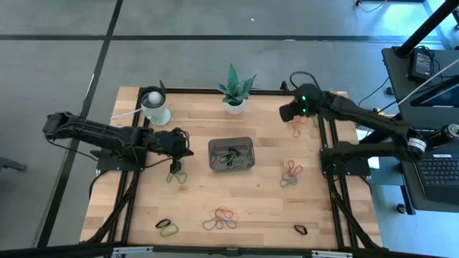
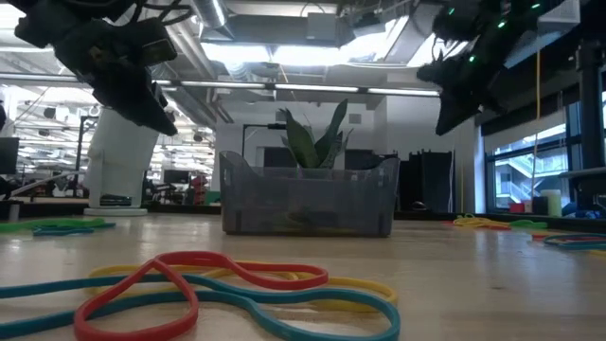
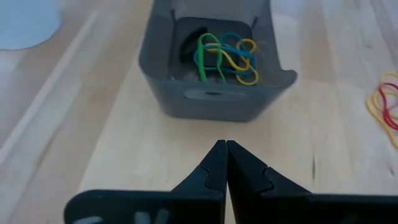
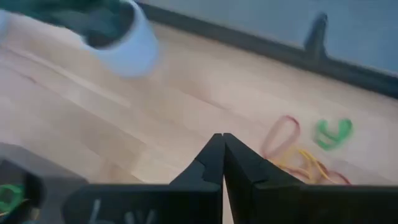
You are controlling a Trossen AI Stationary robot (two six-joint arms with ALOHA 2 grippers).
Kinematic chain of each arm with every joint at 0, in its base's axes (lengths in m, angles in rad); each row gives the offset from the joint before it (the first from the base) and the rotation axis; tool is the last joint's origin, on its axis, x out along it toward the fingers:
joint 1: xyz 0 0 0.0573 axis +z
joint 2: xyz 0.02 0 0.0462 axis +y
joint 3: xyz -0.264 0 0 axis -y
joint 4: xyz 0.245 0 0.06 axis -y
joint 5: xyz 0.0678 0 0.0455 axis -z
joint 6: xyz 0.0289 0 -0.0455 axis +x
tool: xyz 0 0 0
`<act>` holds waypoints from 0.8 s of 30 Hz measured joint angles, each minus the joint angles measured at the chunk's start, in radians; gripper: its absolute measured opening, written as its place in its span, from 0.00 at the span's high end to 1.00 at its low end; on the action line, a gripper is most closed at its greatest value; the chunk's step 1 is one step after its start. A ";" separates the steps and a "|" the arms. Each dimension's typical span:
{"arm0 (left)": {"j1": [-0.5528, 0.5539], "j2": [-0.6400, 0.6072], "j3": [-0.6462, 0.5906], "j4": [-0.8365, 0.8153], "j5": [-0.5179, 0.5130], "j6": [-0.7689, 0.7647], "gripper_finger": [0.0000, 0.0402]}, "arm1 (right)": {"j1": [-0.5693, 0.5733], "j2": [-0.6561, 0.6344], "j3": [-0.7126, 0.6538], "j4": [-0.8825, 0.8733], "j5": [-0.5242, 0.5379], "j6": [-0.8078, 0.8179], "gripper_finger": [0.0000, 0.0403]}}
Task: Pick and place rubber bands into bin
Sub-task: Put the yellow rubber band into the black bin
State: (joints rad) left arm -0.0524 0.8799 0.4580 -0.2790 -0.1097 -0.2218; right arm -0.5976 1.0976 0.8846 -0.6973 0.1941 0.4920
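Nearest the low camera, a tangle of red, yellow and teal rubber bands is lying loose on the counter, and more clusters are sitting near the front edge, unclaimed. Moving in, the left tool is hovering just short of the bin, its tips pressed fully together and gripping nothing, pointing straight at the bin's near wall. If it is pushing forward at this height with closed tips, it is likely clearing the rim rather than shoving the light bin across the wood. A small green loop is lying just below that tool, and closed tips coming down on it would be flicking it aside instead of catching it. Inside the bin, green, yellow and teal bands are already piled up. Farther back, the right tool is also closed and empty, hanging over a red, yellow and green cluster near the far right corner; it needs opening before any descent. The potted plant and white lamp are standing at the far edge. Each tool is floating well above the wood, and part of the corner cluster is hiding behind the right tool
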 joint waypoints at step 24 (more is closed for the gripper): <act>0.037 0.001 0.000 0.000 -0.004 -0.003 1.00 | -0.160 0.534 0.090 -0.227 -0.039 -0.083 0.82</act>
State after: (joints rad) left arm -0.0158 0.8806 0.4583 -0.2794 -0.1135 -0.2253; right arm -0.7578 1.6312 0.9751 -0.9243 0.1555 0.4093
